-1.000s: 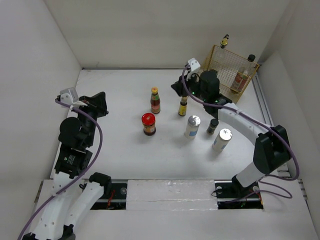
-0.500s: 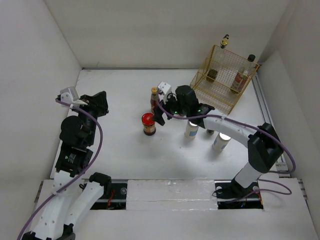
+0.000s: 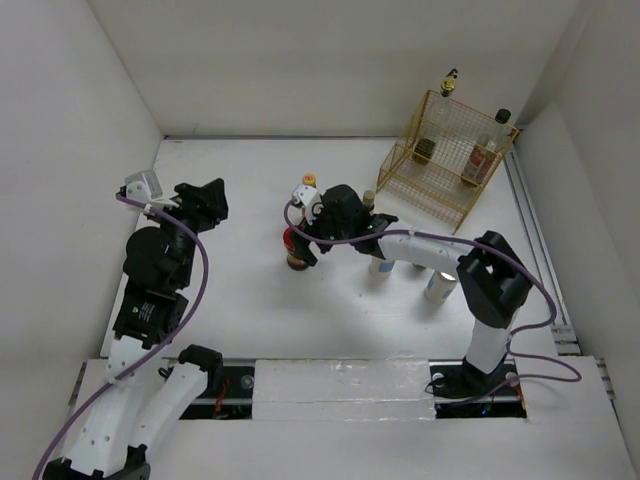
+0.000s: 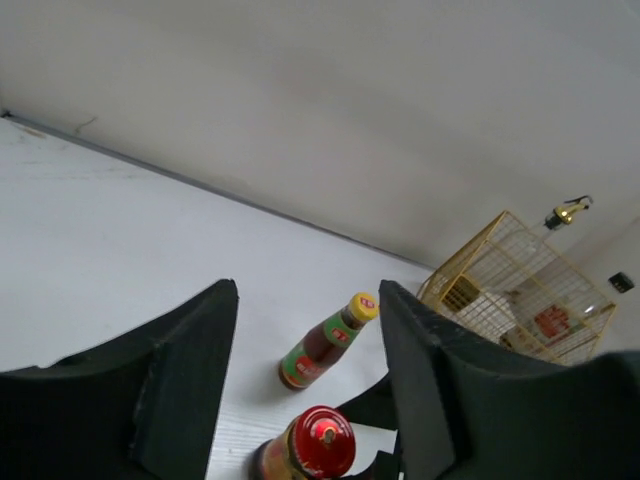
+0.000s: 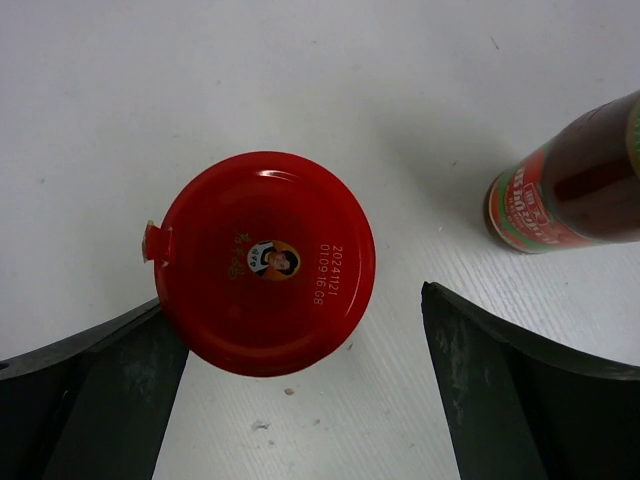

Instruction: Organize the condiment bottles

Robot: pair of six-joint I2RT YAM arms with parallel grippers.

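Observation:
A red-capped jar [image 3: 295, 262] stands mid-table. My right gripper [image 3: 300, 245] hangs over it, open. In the right wrist view the red lid [image 5: 265, 262] lies between the wide-spread fingers [image 5: 100, 400], closer to the left one, and I cannot tell whether they touch. A yellow-capped brown bottle [image 3: 310, 181] stands just behind it, also seen as the bottle [image 5: 575, 185] at the right edge. My left gripper [image 3: 205, 200] is open and empty at the left of the table. It faces the yellow-capped bottle [image 4: 325, 345] and the jar [image 4: 315, 445].
A gold wire basket [image 3: 445, 150] at the back right holds several bottles. A gold-capped bottle [image 3: 368, 197], a silver-capped white bottle [image 3: 383, 266] and another white bottle [image 3: 437, 286] stand partly under my right arm. Walls close in the left, back and right sides.
My right arm swung from the basket leftward across the table to the red-capped jar, its jaws spreading wide. My left gripper opened and shifted slightly right.

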